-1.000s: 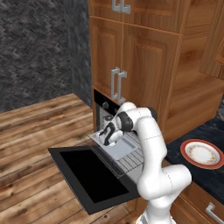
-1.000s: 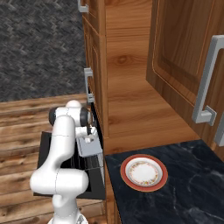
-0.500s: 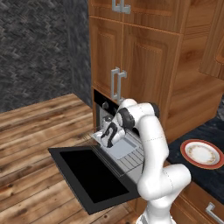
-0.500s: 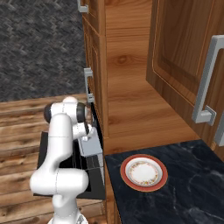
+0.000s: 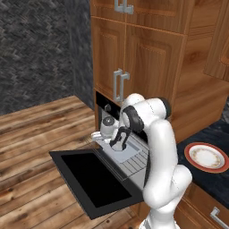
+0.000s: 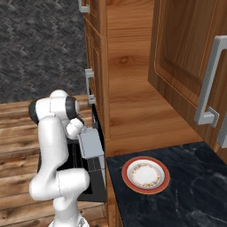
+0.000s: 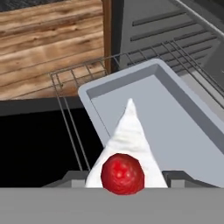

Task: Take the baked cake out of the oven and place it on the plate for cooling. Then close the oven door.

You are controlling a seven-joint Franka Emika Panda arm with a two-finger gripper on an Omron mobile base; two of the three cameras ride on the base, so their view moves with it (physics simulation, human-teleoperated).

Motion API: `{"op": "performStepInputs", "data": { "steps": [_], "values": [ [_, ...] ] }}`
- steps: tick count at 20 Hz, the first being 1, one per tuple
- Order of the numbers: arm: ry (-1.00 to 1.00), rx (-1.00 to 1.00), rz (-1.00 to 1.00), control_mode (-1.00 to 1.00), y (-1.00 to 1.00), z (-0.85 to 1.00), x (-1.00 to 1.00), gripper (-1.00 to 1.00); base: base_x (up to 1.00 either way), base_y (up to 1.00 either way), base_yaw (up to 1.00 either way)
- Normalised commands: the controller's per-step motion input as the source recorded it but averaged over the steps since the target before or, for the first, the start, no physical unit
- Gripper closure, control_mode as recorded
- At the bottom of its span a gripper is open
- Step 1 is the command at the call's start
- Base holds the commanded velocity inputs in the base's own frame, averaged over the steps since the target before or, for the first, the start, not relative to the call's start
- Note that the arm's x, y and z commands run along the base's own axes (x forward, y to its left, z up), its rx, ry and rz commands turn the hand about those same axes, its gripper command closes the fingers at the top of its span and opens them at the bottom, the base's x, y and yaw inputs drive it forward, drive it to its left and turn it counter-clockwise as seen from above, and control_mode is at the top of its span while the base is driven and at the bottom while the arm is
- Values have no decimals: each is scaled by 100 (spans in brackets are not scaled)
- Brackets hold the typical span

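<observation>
In the hand view the cake [image 7: 127, 139], a white wedge with a red dot, sits between my two fingertips [image 7: 72, 176], and its wide end touches both. My gripper [image 7: 124, 177] is shut on the cake just above the grey tray [image 7: 183, 127]. That tray [image 5: 126, 154] rests on the pulled-out wire rack [image 7: 77, 81] of the black oven [image 5: 104, 107]. Seen from the left base, the gripper [image 5: 118, 142] hangs over the tray. The oven door [image 5: 91, 178] lies fully open and flat. The plate [image 5: 206, 156] stands on the dark counter to the right, also seen from the right base [image 6: 146, 174].
Wooden cabinet doors [image 5: 134, 58] with silver handles rise above the oven. A wooden cabinet wall [image 6: 133, 88] stands between the oven and the dark counter [image 6: 186, 195]. Wooden floor [image 5: 31, 134] stretches to the left of the open door.
The hand has shifted a little outward and higher over the tray. The jaws narrowed slightly onto the cake, then held still.
</observation>
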Motion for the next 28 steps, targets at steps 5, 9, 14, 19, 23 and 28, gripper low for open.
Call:
{"op": "performStepInputs", "data": {
  "steps": [5, 9, 14, 19, 23, 28],
  "values": [
    [-15, 0, -15, -100, 0, 95, -78, 100, 0, 0, 0],
    [-13, 0, -35, -100, -8, 44, -100, 100, 0, 0, 0],
    [-14, 2, -50, -100, 0, 50, -90, 100, 0, 0, 0],
    [-2, 2, -50, -100, 9, 92, -51, 100, 0, 0, 0],
    [0, 2, -44, -100, 11, 97, -41, 100, 0, 0, 0],
    [0, 2, -46, -100, 2, 76, -48, 100, 0, 0, 0]
  ]
}}
